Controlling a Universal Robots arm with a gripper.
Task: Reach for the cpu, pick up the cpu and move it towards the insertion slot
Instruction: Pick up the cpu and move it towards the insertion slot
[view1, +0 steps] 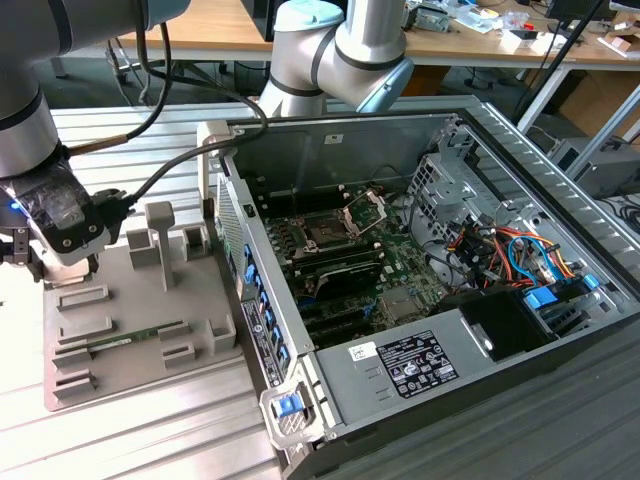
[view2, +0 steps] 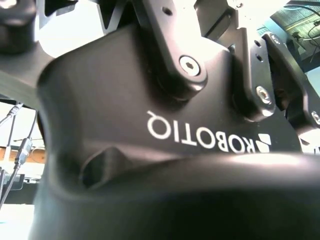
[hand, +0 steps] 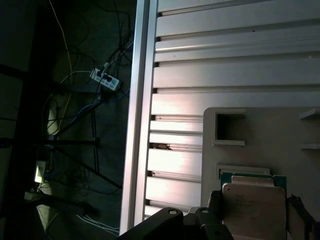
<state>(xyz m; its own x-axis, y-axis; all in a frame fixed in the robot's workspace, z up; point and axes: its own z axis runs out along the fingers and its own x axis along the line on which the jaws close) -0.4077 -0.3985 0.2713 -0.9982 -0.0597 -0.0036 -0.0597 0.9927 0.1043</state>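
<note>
Claw (view1: 60, 258) low over the grey tray (view1: 130, 300), at its end toward the exterior view's left, on the slatted counter (view1: 150, 440). First wrist view: cpu (hand: 254, 210) is held above the tray, silvery top up, a dark finger (hand: 216, 202) at either side. Slot (view1: 326, 232) sits in the open case (view1: 400, 375), well apart.

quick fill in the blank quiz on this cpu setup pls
1. The cpu is held over the gray tray, while the insertion slot sits inside the open computer ___.
2. In the exterior view, the hand is over the tray, on the view's ___ of the case.
3. The long memory stick on the tray is ___ in colour.

Missing words: case; left; green
</note>
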